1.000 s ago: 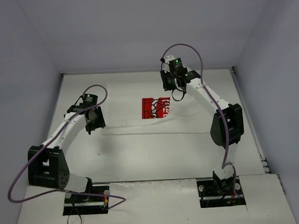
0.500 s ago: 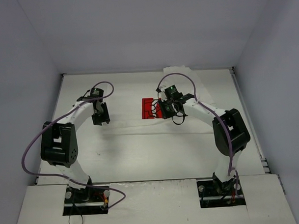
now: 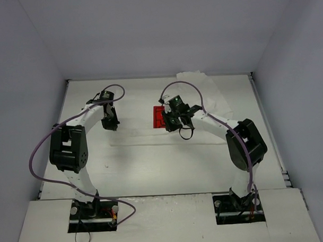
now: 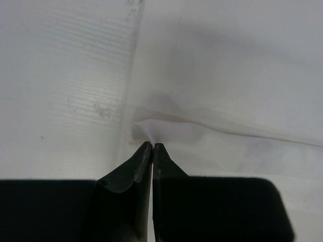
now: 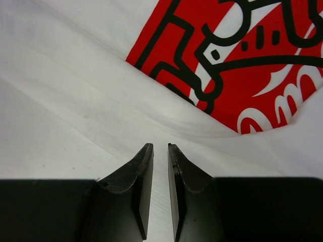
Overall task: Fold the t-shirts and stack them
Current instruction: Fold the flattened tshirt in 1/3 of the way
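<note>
While the left gripper (image 4: 152, 145) clamps the t-shirt (image 5: 75, 85) at its nine o'clock edge, the right gripper (image 5: 160, 146) stands barely parted, red print (image 5: 242, 65) at one o'clock; grasp unclear

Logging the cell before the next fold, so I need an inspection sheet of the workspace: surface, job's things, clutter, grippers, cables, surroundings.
Surface: white table, its middle covered by the shirt.
Job's things: white cotton t-shirt with red square print, partly folded; rumpled white flap at the far edge.
Clutter: nothing seen.
Grippers: left gripper shut, pinching the t-shirt's edge; right gripper narrowly open over white cloth beside the print.
Cables: a purple cable loops off each arm.
Surroundings: pale grey walls on three sides.
</note>
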`<state>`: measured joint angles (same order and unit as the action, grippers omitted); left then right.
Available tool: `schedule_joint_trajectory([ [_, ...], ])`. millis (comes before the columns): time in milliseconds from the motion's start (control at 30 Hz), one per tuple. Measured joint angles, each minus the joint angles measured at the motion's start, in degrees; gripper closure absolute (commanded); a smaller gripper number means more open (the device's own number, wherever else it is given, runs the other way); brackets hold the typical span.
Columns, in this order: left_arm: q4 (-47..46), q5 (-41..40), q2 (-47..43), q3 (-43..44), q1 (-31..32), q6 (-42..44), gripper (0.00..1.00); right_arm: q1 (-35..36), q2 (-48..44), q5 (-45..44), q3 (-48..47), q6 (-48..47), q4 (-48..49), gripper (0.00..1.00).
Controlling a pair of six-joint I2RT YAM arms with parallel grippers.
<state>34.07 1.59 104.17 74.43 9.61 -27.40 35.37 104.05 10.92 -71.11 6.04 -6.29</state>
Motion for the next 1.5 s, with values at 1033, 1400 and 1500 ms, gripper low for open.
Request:
schedule_joint_trajectory([
  [1033, 0.3, 1.1, -4.8, 2.1, -4.7, -2.8, 0.62, 5.8, 15.5, -4.2, -10.9, 4.4, 5.7, 0.83],
  [1400, -1.3, 2.1, -14.3, -12.3, -1.6, -5.0, 0.62, 2.4, 22.6, -9.9, -24.8, 2.8, 5.8, 0.79],
  [1500, -1.8, 2.5, -14.3, -12.5, -1.0, -4.9, 0.62, 0.7, 24.3, -11.0, -28.4, 2.7, 5.3, 0.77],
])
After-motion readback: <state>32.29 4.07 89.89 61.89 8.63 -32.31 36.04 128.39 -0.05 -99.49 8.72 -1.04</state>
